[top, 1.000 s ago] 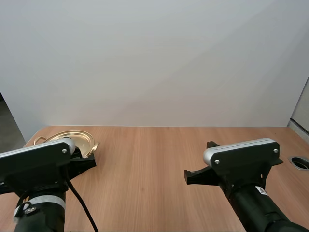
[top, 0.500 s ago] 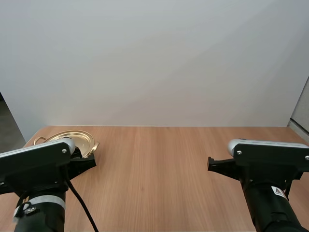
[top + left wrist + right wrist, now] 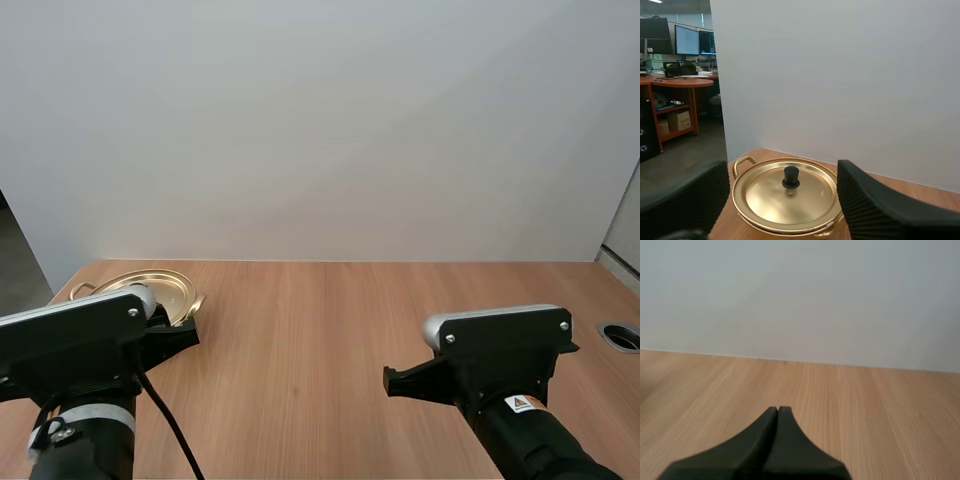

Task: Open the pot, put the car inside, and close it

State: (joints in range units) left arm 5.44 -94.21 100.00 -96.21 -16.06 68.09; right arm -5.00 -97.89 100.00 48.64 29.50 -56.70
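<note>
My left claw (image 3: 782, 170) released, fingers spread, facing the round gold metal pot (image 3: 790, 231) | pot sits at far left corner of light wooden table (image 3: 865, 405), gold lid (image 3: 765, 195) with black knob (image 3: 791, 176) on | my right claw (image 3: 777, 411) clenched on nothing, low over table, well apart from pot

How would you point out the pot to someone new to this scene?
Start at the wooden table and go to its far left corner. The pot sits there. It alone is shiny gold, its lid on, topped by a black knob.
</note>
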